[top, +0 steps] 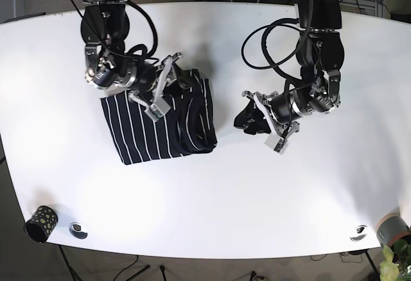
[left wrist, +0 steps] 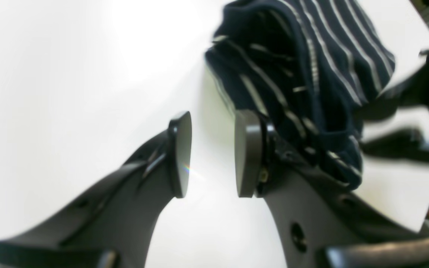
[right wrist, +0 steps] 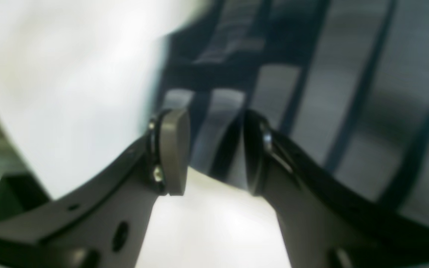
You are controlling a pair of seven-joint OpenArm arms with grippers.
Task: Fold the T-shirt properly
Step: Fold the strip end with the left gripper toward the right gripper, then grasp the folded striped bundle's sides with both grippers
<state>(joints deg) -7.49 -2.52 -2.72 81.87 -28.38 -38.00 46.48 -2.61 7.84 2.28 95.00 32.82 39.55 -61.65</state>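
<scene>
The dark navy T-shirt (top: 160, 127) with thin white stripes lies partly folded on the white table (top: 212, 197), left of centre. Its right side is bunched into thick layers (left wrist: 304, 74). My right gripper (top: 166, 90) hovers over the shirt's upper edge. In the right wrist view it (right wrist: 214, 152) stands open, with striped cloth (right wrist: 348, 93) just beyond and to the right of the fingertips. My left gripper (top: 249, 120) is open over bare table, a short way right of the shirt. The left wrist view shows nothing between its pads (left wrist: 248, 152).
A small dark spotted cup (top: 40, 223) and a round disc (top: 78, 230) sit at the front left corner. Another disc (top: 358, 232) and a plant pot (top: 392, 231) are at the front right. Cables (top: 270, 37) hang above the back edge.
</scene>
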